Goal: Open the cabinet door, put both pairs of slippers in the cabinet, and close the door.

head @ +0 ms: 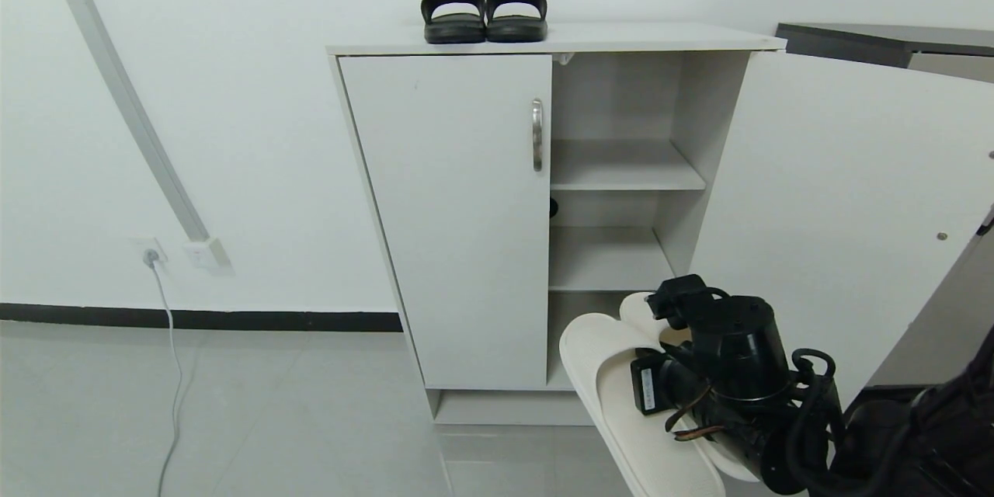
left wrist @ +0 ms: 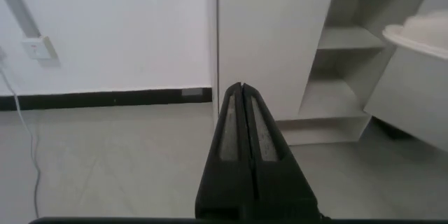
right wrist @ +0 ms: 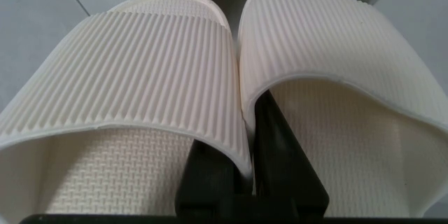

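Two white slippers [head: 606, 357] are hanging in the right gripper [right wrist: 253, 161], which is pinching their inner edges, just before the open lower part of the cabinet [head: 660, 37]. Its right door [head: 839, 194] is standing wide open; the left door [head: 446, 225] is sitting closed. Black slippers [head: 484, 12] are resting on top, at the front edge. The left gripper [left wrist: 241, 122] is holding its fingers pressed together above the grey floor [head: 272, 419].
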Robot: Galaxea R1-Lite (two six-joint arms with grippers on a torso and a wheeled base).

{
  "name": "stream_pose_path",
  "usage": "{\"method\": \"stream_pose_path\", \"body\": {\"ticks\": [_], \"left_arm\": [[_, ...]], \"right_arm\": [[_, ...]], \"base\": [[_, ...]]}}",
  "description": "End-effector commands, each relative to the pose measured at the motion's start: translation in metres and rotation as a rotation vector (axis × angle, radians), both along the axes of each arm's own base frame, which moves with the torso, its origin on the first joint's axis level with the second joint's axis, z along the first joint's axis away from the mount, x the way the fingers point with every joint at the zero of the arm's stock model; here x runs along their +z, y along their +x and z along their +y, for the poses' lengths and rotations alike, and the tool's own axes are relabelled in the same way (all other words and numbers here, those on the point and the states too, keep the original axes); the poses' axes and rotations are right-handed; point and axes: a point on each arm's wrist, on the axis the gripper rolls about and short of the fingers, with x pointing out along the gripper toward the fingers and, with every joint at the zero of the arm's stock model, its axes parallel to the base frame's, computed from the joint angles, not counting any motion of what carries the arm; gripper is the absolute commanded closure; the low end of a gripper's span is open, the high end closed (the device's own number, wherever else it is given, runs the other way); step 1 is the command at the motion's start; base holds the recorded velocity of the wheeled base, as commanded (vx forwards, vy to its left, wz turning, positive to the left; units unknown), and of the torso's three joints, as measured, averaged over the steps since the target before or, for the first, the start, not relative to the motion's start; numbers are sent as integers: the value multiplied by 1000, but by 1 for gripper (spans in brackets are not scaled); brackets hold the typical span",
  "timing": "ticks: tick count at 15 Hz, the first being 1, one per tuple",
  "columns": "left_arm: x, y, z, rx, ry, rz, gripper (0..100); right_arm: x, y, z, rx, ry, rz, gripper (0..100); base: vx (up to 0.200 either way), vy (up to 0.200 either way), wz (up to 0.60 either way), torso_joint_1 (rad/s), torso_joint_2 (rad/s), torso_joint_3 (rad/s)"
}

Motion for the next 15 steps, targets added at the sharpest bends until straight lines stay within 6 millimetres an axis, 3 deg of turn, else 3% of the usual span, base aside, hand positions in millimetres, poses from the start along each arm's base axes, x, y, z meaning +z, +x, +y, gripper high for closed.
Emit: {"method": "stream_pose_path", "body": {"ticks": [1,5,9,13,15], "left_arm": [[-1,-1,0,-28,20,-14,100],[-1,-1,0,-29,20,-14,100],[-1,-1,0,-26,9,-14,100],[-1,-1,0,-26,9,-14,100],[-1,-1,0,-26,9,-14,100]], "right_arm": [[-3,1,2,4,-5,3,100],[-26,15,19,12,8,-28,100],[-26,28,49,-80,18,-98,100],[-28,34,68,-190,11,-115,100],[-28,36,67,-197,5,-110,100]], "base": [[0,0,0,0,0,0],[0,0,0,0,0,0],[0,0,0,0,0,0],[0,0,0,0,0,0],[0,0,0,0,0,0]]}}
